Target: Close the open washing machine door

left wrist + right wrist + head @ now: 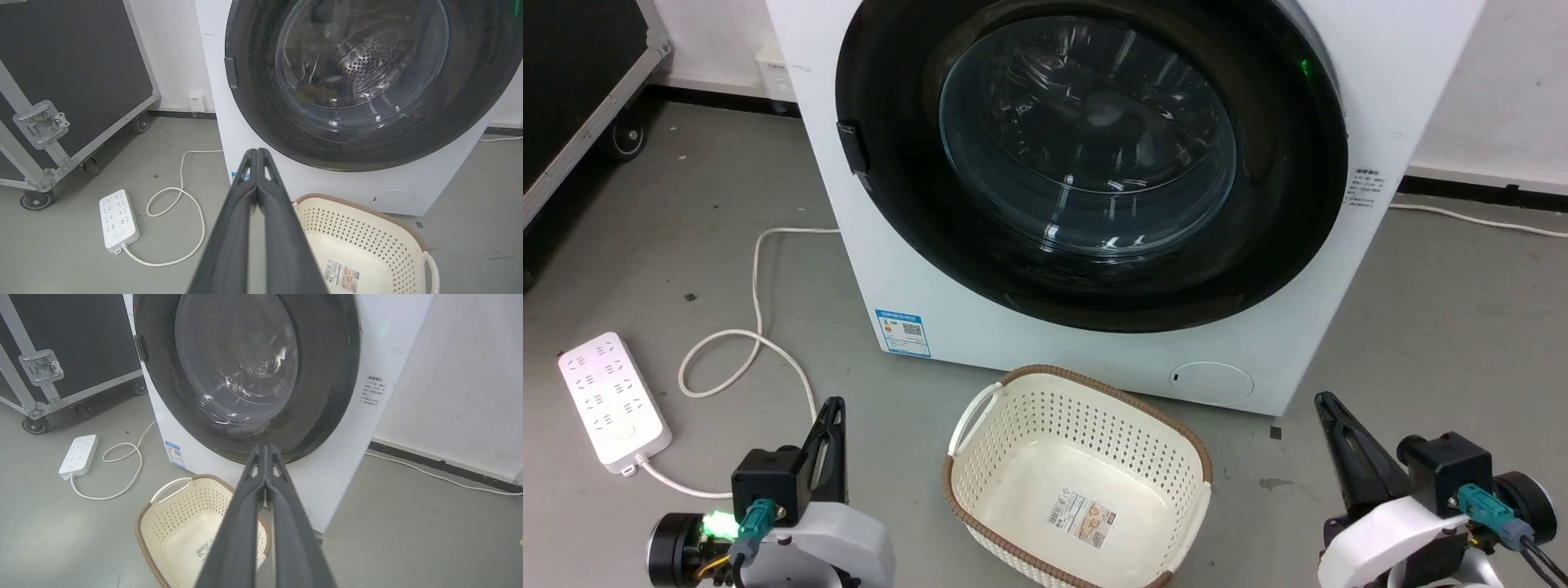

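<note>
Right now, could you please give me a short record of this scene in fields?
washing machine door: looks shut, flush against the washing machine front
left gripper: shut, holding nothing, low before the machine
right gripper: shut, holding nothing, low on the right
laundry basket: on floor before the machine, between the grippers
power strip: on floor at left, cable looped

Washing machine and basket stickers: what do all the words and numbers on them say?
Blue label sticker, low on the washing machine front: small print and a square code, too small to read.
Printed notice on the machine's right edge: a few blurred lines, unreadable.
Paper sticker on the floor of the laundry basket: a barcode and a picture, words too small to read.
No text here is clear enough to quote.
</note>
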### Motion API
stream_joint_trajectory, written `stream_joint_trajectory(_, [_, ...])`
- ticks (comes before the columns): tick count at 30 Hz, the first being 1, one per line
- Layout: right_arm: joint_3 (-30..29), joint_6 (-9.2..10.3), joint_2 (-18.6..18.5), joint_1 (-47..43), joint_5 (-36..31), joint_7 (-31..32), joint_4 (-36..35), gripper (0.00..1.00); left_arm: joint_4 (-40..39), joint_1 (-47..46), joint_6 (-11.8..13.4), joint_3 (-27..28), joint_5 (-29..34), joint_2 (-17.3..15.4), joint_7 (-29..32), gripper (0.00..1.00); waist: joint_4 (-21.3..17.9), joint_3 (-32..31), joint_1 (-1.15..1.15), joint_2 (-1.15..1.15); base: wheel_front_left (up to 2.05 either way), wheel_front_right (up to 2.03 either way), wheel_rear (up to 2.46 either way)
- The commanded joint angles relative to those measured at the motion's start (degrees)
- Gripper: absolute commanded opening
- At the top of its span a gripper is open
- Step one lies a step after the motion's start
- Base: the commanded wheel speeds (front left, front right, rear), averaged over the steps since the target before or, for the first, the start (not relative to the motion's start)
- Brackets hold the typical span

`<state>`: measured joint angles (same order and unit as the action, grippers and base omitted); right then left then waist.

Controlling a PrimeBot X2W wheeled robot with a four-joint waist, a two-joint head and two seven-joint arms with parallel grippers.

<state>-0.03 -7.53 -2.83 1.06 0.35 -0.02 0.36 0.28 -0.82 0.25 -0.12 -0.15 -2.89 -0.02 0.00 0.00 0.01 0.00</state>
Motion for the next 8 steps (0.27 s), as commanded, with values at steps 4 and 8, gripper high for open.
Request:
stream_joint_trajectory(4, [0.0, 0.04, 0.0, -1.1, -0.3, 0.0, -0.4, 0.0, -0.3, 0.8, -0.2, 0.1, 0.1, 0.0, 0.0, 0.0, 0.0, 0.0, -0.01, 0.0, 0.0, 0.0, 0.0])
stream_joint_trajectory(8, [0.0, 0.04, 0.0, -1.1, -0.3, 0.0, -0.4, 0.0, -0.3, 0.8, -0.2, 0.1, 0.1, 0.0, 0.0, 0.0, 0.0, 0.0, -0.01, 0.0, 0.0, 0.0, 0.0])
